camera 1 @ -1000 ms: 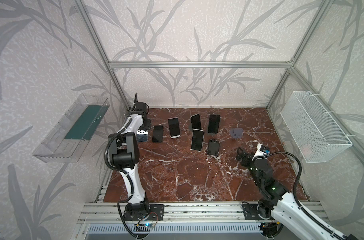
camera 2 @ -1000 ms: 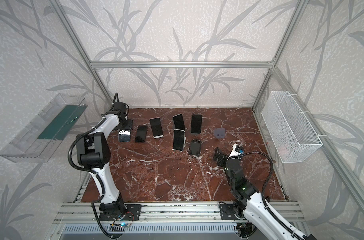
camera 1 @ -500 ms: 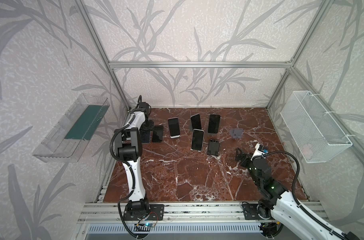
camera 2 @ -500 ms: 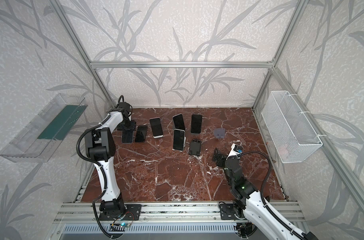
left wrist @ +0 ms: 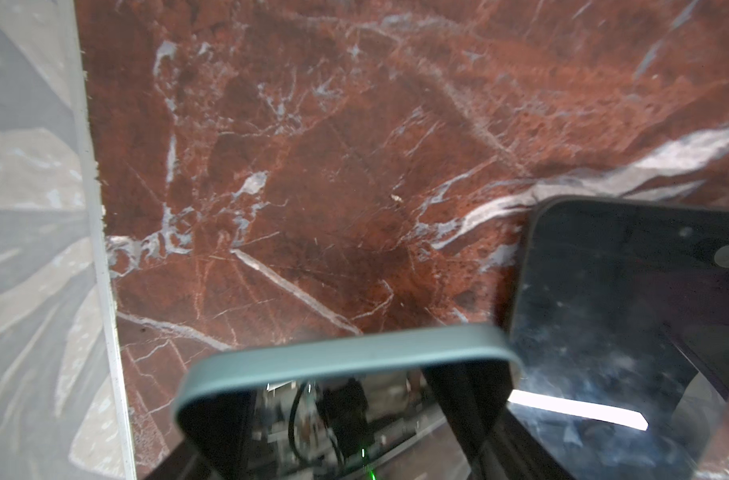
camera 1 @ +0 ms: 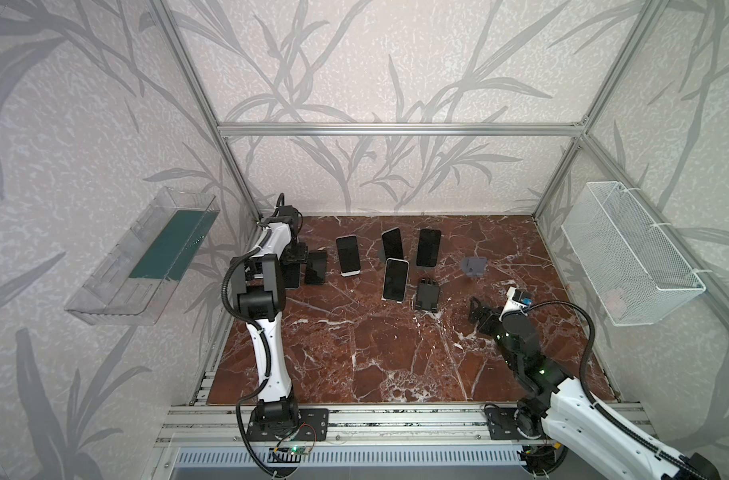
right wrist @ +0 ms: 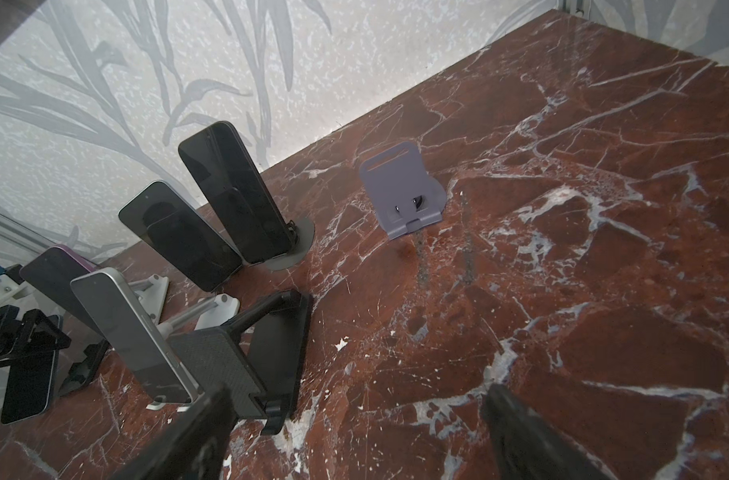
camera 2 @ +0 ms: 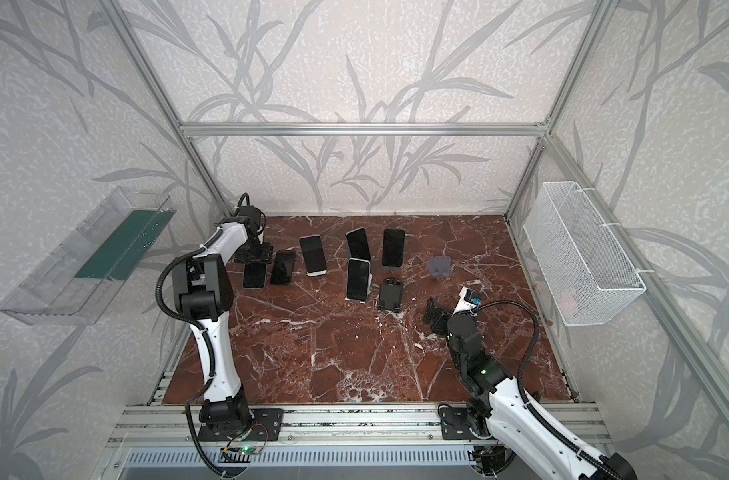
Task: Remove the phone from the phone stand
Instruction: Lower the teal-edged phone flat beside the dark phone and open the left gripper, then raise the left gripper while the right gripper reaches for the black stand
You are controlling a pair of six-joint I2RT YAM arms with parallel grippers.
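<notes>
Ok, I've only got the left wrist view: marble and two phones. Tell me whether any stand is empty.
Observer: Yes. The grey stand is empty, off by itself toward the right in both top views.
Operator: Good. Now report on the other arm.
Observer: The right end effector is open and holds nothing, near the black stand, which is also empty.
</notes>
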